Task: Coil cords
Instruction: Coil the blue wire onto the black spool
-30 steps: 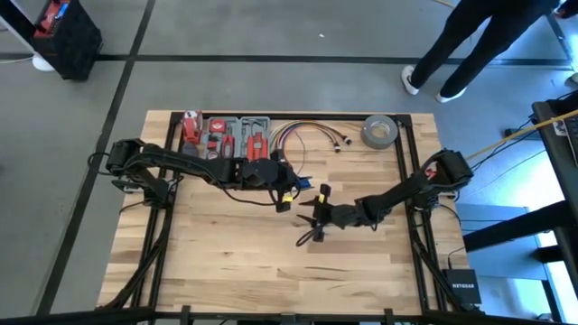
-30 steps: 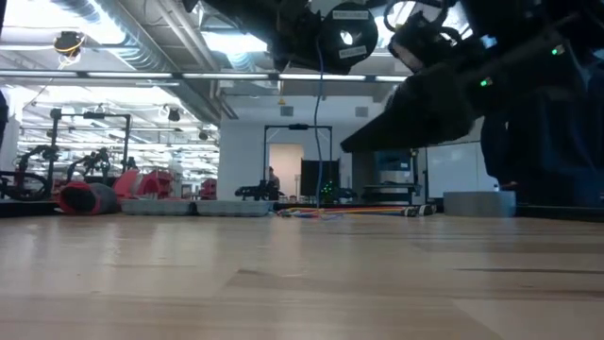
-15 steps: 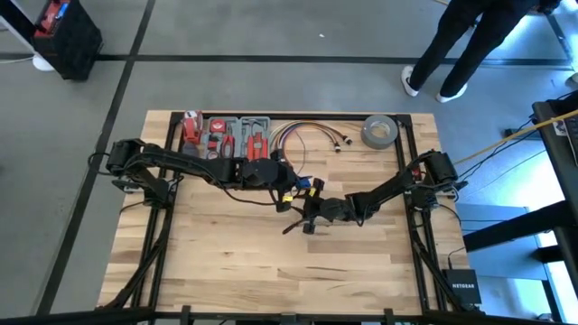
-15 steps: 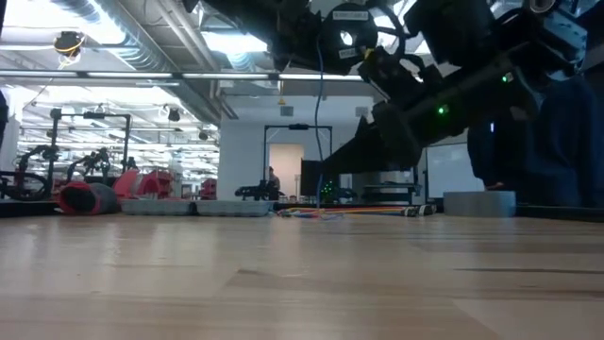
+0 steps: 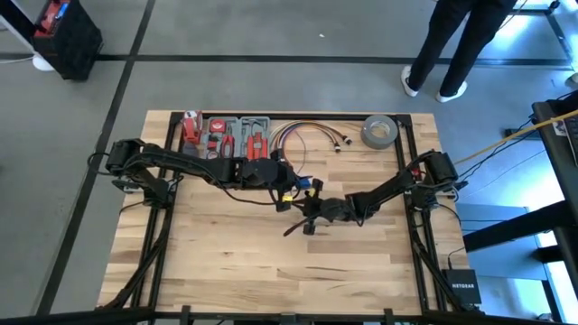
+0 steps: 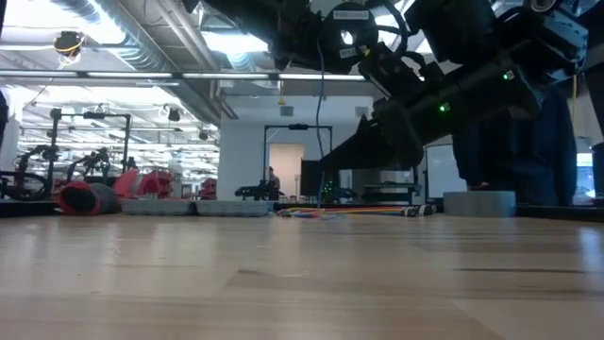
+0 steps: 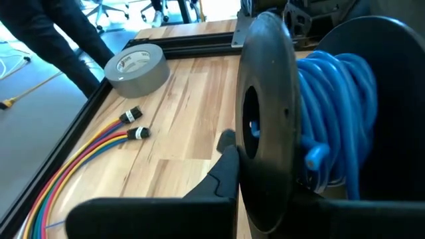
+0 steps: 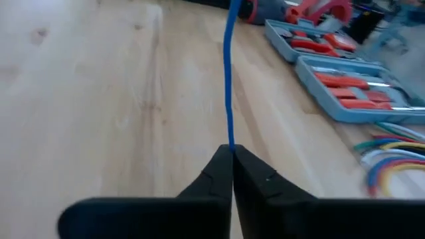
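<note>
The right gripper (image 8: pixel 232 156), fingers pinching the thin blue wire (image 8: pixel 229 79) beside the spool (image 7: pixel 269 113), holds something limp and slippery; the left gripper (image 5: pixel 284 199) fingers are shut.

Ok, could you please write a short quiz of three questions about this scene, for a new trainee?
1. True or false: the right gripper is shut on the blue cord.
2. Where is most of the blue cord wound? A) on the black reel B) in a heap on the floor C) around a chair leg
3. Fill in: the plug ends of the coloured cables lie next to the grey ____.
Key: 1 true; 2 A; 3 tape roll.
</note>
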Robot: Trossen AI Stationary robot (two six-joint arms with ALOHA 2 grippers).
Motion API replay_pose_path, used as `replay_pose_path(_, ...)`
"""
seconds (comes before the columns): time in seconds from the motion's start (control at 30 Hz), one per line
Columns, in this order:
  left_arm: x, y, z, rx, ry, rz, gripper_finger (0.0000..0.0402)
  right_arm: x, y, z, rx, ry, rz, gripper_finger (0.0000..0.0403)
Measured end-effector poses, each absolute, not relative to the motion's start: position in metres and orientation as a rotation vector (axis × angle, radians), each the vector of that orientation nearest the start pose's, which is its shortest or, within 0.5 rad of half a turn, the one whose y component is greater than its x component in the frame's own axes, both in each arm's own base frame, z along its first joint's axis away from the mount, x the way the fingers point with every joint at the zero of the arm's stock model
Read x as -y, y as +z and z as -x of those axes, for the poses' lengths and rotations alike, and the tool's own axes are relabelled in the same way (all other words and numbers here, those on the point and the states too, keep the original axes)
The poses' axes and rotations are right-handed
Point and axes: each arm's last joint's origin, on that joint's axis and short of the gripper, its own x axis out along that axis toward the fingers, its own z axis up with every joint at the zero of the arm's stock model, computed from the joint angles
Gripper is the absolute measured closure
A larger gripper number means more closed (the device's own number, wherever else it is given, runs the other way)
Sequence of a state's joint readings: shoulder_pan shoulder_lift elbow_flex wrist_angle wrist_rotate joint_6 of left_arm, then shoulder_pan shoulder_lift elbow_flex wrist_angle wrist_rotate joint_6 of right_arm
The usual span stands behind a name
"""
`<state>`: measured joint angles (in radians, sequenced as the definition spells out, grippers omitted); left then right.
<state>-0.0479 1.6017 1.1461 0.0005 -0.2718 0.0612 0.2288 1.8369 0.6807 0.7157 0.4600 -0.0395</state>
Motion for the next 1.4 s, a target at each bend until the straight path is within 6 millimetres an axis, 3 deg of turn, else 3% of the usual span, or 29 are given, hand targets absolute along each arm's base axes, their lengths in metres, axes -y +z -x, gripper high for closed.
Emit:
replay_pose_path(0.3, 0.021, 0.284, -0.347, -0.470, 0.197, -0.168, 0.0401, -0.052, 0.140, -0.294, -0.493, -0.385, 0.251, 0.0397)
replay_pose_path(0.57, 0.019, 0.277, -0.345, -0.535, 0.275, -0.233, 0.0402, -0.050, 0.172, -0.247, -0.347, -0.466, 0.128, 0.0400)
replay_pose_path(0.73, 0.010, 0.270, -0.349, -0.563, 0.296, -0.237, 0.0402, -0.048, 0.200, -0.238, -0.215, -0.416, 0.005, 0.0400)
replay_pose_path(1.0, -0.006, 0.260, -0.356, -0.580, 0.342, -0.218, 0.0402, -0.054, 0.223, -0.247, -0.094, -0.264, -0.088, 0.0401)
replay_pose_path(1.4, -0.006, 0.250, -0.369, -0.543, 0.326, -0.247, 0.0401, -0.062, 0.238, -0.286, -0.065, -0.269, -0.049, 0.0400)
